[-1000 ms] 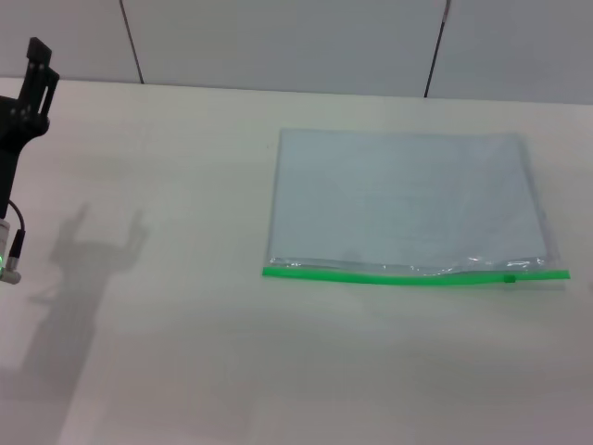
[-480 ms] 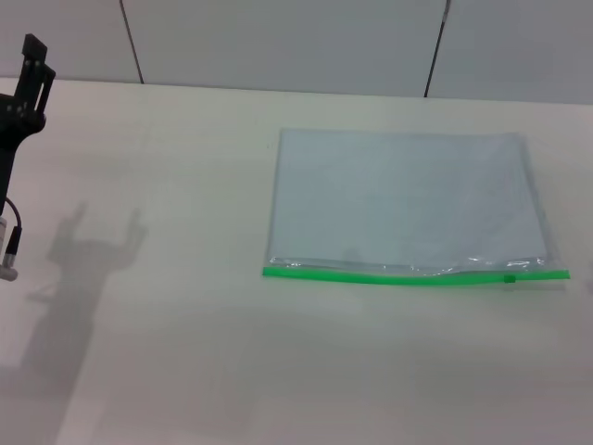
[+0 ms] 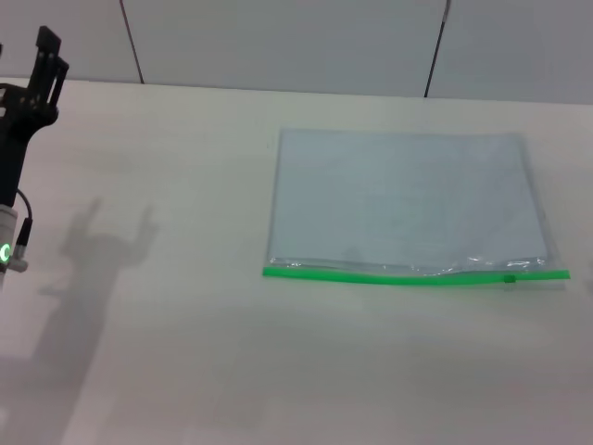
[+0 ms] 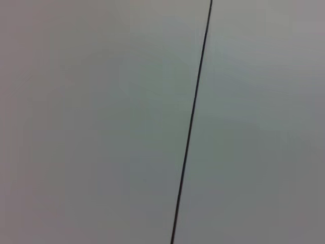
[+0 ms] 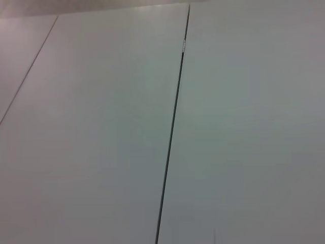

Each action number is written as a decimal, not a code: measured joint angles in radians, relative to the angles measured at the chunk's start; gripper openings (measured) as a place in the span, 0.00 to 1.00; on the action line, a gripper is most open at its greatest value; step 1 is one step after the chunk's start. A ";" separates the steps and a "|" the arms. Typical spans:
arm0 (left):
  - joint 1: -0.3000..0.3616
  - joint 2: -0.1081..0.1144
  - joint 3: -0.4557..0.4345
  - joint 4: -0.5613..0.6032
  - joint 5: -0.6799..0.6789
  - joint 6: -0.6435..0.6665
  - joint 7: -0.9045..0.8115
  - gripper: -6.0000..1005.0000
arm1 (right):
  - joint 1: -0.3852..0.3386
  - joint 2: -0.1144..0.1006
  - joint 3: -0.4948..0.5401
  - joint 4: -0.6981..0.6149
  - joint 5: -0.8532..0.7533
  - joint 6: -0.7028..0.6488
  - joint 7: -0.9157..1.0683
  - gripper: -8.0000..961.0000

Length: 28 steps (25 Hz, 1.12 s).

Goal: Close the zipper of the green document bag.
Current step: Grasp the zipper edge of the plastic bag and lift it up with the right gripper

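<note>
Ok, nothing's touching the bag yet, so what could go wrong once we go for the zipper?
The bag lies loose and flat on the table, so dragging the slider may slide the whole bag unless something pins it. The slider is tiny and low on the zipper, so it is easy to miss. The left gripper is far off at the table's left edge, a long reach.

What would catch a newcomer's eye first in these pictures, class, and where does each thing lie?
The green document bag lies flat on the right half of the pale table, its bright green zipper along the near edge, the slider toward the right end. At the far left edge the left gripper points upward, throwing a dark shadow on the table.
</note>
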 joint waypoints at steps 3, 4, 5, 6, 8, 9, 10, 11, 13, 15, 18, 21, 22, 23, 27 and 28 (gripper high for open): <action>-0.015 0.000 0.001 0.001 0.003 -0.015 0.000 0.77 | 0.000 0.000 0.000 -0.002 0.002 0.001 0.001 0.91; -0.018 0.000 0.001 0.001 0.003 -0.019 0.000 0.77 | 0.000 0.000 0.000 -0.002 0.003 0.002 0.001 0.91; -0.021 0.001 0.001 0.001 0.004 -0.022 0.000 0.77 | 0.000 0.000 0.000 -0.003 0.003 0.004 0.001 0.91; -0.023 0.001 0.002 0.001 0.004 -0.024 0.000 0.77 | 0.000 0.000 0.000 -0.003 0.003 0.006 0.001 0.91; -0.024 0.000 0.003 0.001 0.005 -0.024 0.000 0.77 | -0.001 0.000 0.000 -0.004 0.003 0.010 0.001 0.91; -0.026 -0.001 0.004 0.000 0.005 -0.024 0.000 0.77 | -0.002 0.000 0.000 -0.004 0.003 0.011 0.001 0.91; -0.027 -0.001 0.004 -0.001 0.005 -0.024 0.000 0.77 | -0.004 0.000 0.000 -0.003 0.003 0.011 0.001 0.91; -0.029 -0.001 0.006 -0.002 0.005 -0.025 0.000 0.77 | -0.006 0.000 0.000 -0.002 0.003 0.012 0.001 0.91; -0.036 -0.002 0.017 -0.006 0.007 -0.025 0.000 0.77 | -0.014 0.001 0.002 0.003 0.004 0.012 0.000 0.91; -0.047 -0.002 0.038 -0.011 0.008 -0.027 0.000 0.77 | -0.023 0.001 0.005 0.005 0.005 0.013 -0.003 0.91; -0.058 -0.002 0.058 -0.019 0.009 -0.032 0.000 0.77 | -0.032 0.001 0.006 0.008 0.005 0.024 -0.007 0.91; -0.059 -0.001 0.065 -0.017 0.009 -0.033 0.000 0.77 | -0.032 0.001 0.007 0.009 0.005 0.043 -0.004 0.91; -0.058 -0.001 0.066 -0.015 0.009 -0.033 0.000 0.77 | -0.032 0.001 0.007 0.009 0.005 0.048 -0.002 0.91; -0.058 -0.001 0.067 -0.014 0.009 -0.033 0.000 0.77 | -0.032 0.000 0.008 0.009 0.005 0.053 0.000 0.91; -0.056 -0.001 0.067 -0.012 0.009 -0.034 0.000 0.77 | -0.033 0.000 0.010 0.009 0.006 0.071 0.001 0.91; -0.056 -0.001 0.067 -0.012 0.011 -0.034 0.000 0.77 | -0.033 0.000 0.010 0.009 0.007 0.074 0.000 0.91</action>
